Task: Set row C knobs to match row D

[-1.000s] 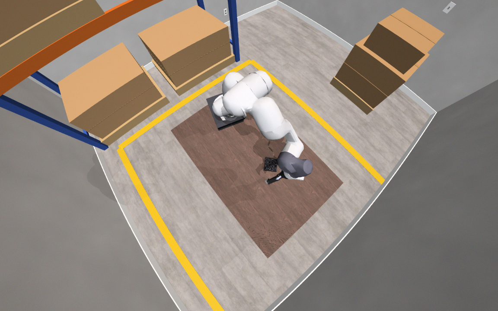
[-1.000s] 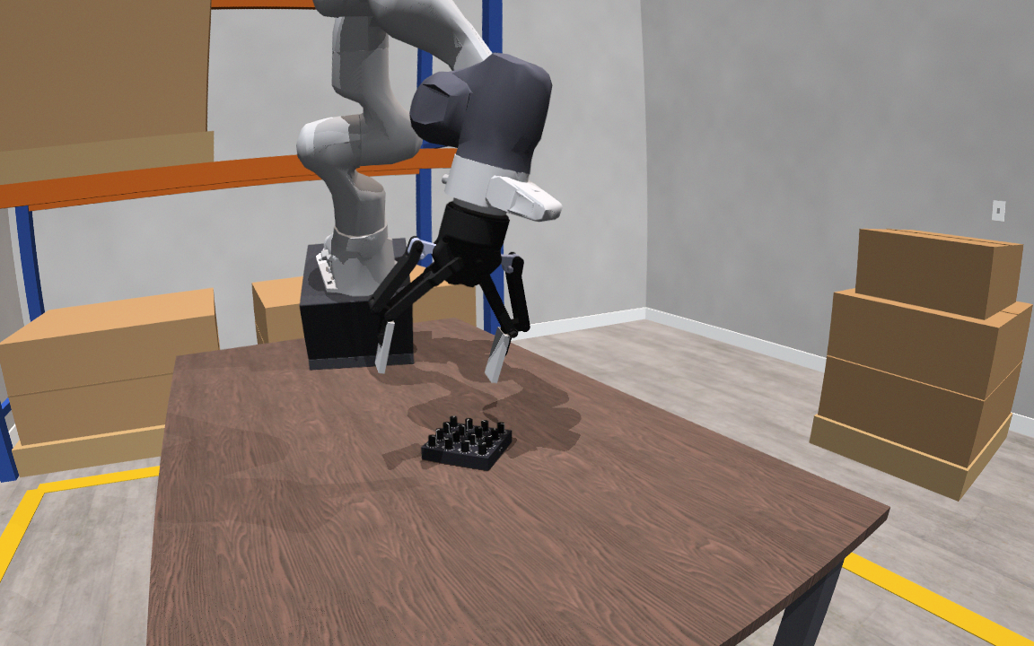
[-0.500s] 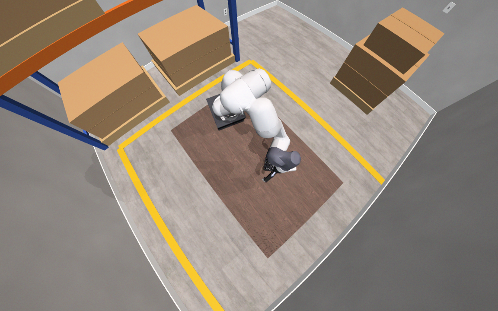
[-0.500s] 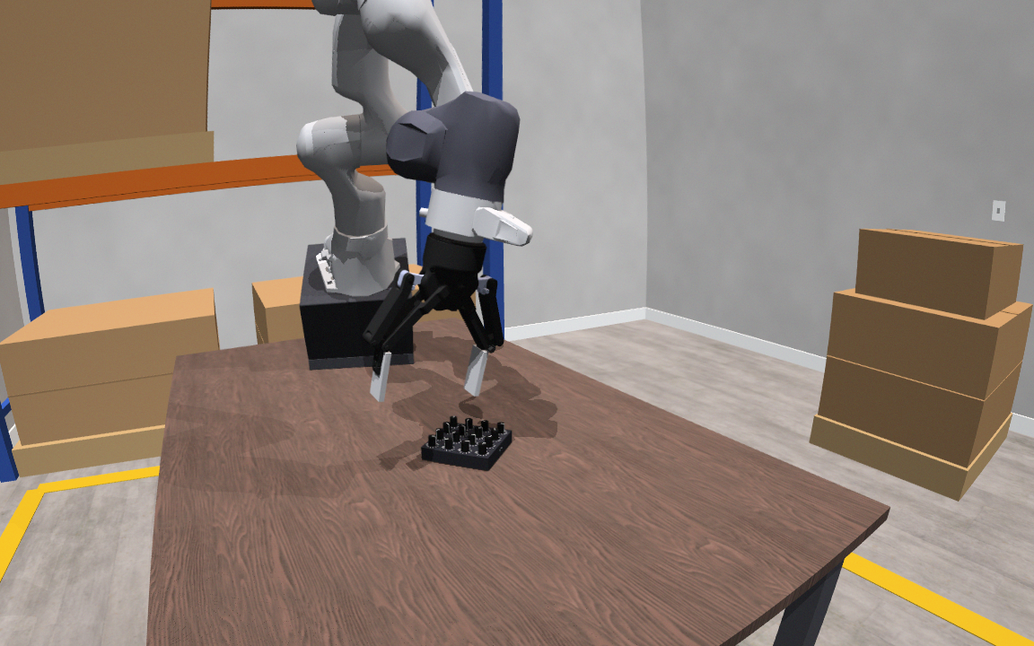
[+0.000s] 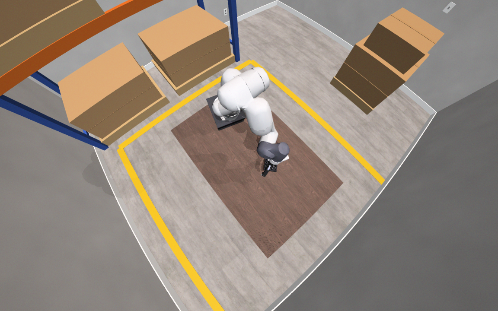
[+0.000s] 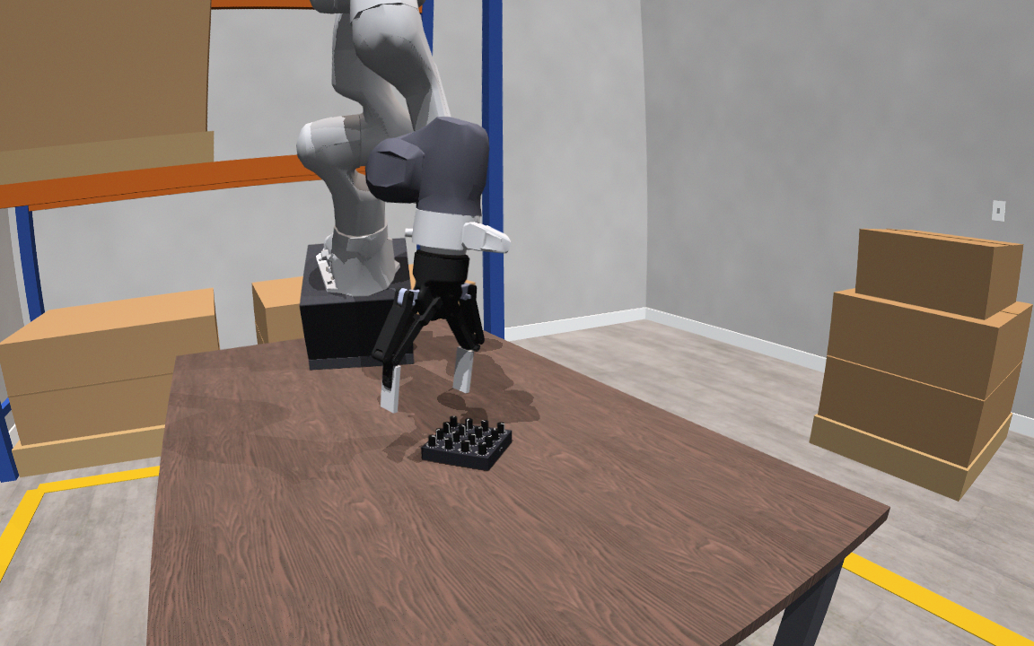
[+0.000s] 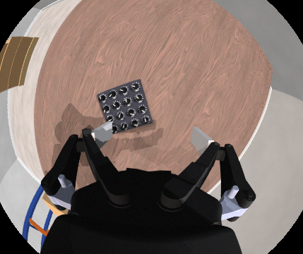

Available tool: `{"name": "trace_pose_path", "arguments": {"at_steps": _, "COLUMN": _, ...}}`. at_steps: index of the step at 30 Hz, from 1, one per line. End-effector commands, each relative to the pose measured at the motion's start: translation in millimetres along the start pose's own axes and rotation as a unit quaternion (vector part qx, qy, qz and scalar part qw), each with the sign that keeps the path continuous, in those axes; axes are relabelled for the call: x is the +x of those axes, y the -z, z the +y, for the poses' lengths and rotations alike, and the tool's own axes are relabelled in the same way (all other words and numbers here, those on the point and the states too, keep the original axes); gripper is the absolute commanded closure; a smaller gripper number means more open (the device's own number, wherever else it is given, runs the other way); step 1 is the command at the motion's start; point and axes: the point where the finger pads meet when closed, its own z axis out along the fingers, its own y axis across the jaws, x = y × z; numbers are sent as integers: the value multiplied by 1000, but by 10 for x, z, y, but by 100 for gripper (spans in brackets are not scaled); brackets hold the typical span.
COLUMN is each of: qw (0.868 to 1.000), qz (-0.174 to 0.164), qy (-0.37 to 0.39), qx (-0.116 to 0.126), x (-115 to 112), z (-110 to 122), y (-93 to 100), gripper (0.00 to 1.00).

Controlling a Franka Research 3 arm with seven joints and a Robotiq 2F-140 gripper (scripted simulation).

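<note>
The knob box (image 6: 470, 446) (image 7: 125, 107) is a small black square block with four rows of black knobs. It stands on its feet on the brown wooden table (image 6: 585, 522) (image 5: 282, 208) (image 7: 170, 42), near the middle. The knob lines and printed names are too small to read. My gripper (image 6: 425, 392) (image 7: 151, 131) (image 5: 268, 169) is open wide and empty. It hangs a little above the table, just behind the box, fingers pointing down. In the wrist view its left fingertip overlaps the box's near corner. In the overhead view the arm's wrist hides the box.
The arm's black base (image 6: 344, 321) stands at the table's far end. Stacked cartons (image 6: 923, 353) (image 5: 386, 58) stand on the floor to the right. A blue and orange rack (image 6: 493, 161) with more cartons (image 6: 103, 361) stands behind and to the left.
</note>
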Motion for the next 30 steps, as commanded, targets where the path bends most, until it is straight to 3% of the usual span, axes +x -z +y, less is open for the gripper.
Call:
{"name": "trace_pose_path", "arguments": {"at_steps": 1, "qw": 997, "qz": 37, "qy": 68, "qx": 13, "x": 44, "z": -149, "y": -3, "gripper": 0}}
{"name": "trace_pose_path", "arguments": {"at_steps": 9, "qw": 989, "qz": 60, "qy": 128, "qx": 35, "x": -184, "z": -500, "y": -56, "gripper": 0}}
{"name": "trace_pose_path", "arguments": {"at_steps": 30, "qw": 988, "qz": 63, "qy": 134, "qx": 37, "x": -208, "z": -538, "y": -58, "gripper": 0}}
